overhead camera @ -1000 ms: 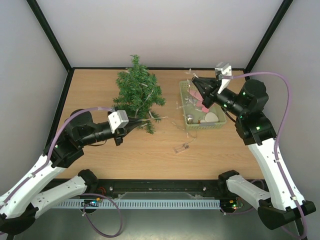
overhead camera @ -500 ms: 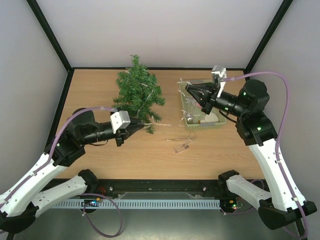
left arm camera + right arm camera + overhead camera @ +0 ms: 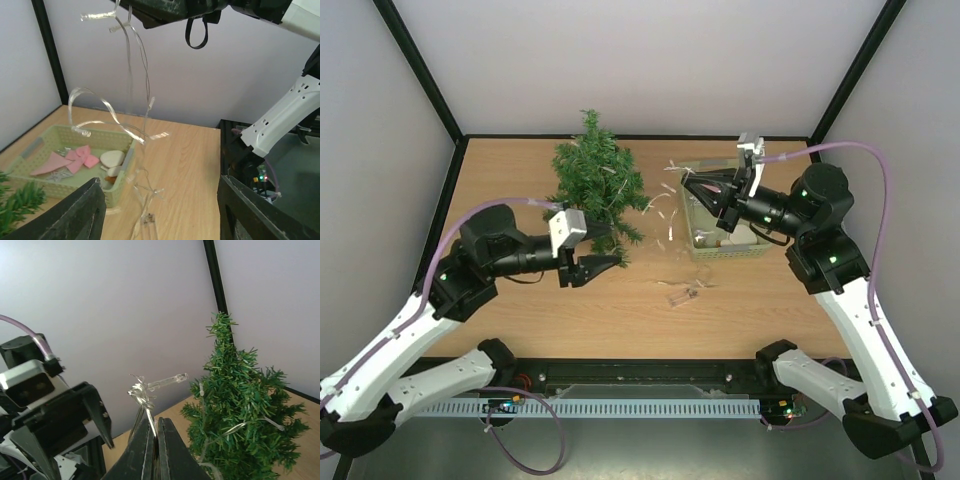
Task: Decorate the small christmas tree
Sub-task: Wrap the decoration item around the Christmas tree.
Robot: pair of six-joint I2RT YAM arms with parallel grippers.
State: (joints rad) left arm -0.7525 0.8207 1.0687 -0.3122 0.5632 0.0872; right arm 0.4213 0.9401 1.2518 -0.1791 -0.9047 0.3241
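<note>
The small christmas tree (image 3: 595,185) stands upright toward the back of the worktop (image 3: 620,322), just beyond the left fingers (image 3: 603,263) and off to the left of the right fingers (image 3: 692,184). Its lowest branches reach right beside the left fingers; whether they touch cannot be told. A thin clear strand lies across its green needles in the right wrist view.

The left fingers are spread apart and grip nothing, their tips pointing across the worktop toward the right arm.

The right fingers are clenched on a string of lights (image 3: 145,394), held above the worktop between the tree and a pale green basket (image 3: 732,252). From them the string hangs in loose loops and curls down to a small clear case (image 3: 682,295) lying on the wood, in front of the left fingers.

The basket sits under and behind the right fingers, near the right back corner. In the left wrist view it holds a pink bow (image 3: 82,156) and a few pale ornaments.
</note>
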